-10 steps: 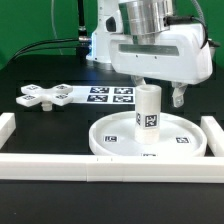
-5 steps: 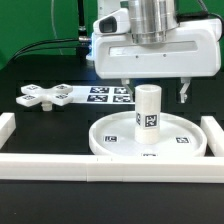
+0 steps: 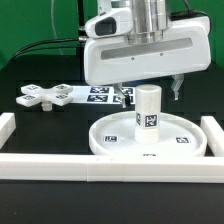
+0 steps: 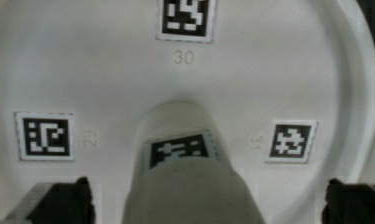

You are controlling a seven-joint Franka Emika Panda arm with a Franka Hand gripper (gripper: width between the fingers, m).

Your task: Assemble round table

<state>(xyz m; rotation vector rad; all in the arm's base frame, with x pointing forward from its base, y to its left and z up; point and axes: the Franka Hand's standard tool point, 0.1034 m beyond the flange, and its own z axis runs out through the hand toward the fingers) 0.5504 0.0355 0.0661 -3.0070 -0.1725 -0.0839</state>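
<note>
The large round disc (image 3: pixel 115 138) lies flat on the table with the short cylindrical leg (image 3: pixel 148 112) standing upright at its centre. My gripper (image 3: pixel 150 90) hangs open just above the leg's top, one finger on each side, touching nothing. The cross-shaped foot piece (image 3: pixel 40 96) lies on the table at the exterior view's left. In the wrist view the leg (image 4: pixel 187 170) rises between my dark fingertips (image 4: pixel 63 205), with the disc (image 4: pixel 95 70) and its markers below.
The marker board (image 3: pixel 105 95) lies behind the disc. White border rails run along the front (image 3: pixel 100 165), the exterior view's left (image 3: pixel 5 125) and right (image 3: pixel 212 130) of the work area.
My hand has turned about its wrist from an angled pose past broadside to one angled the other way and shifted slightly to the exterior view's left. The leg and disc have not moved.
</note>
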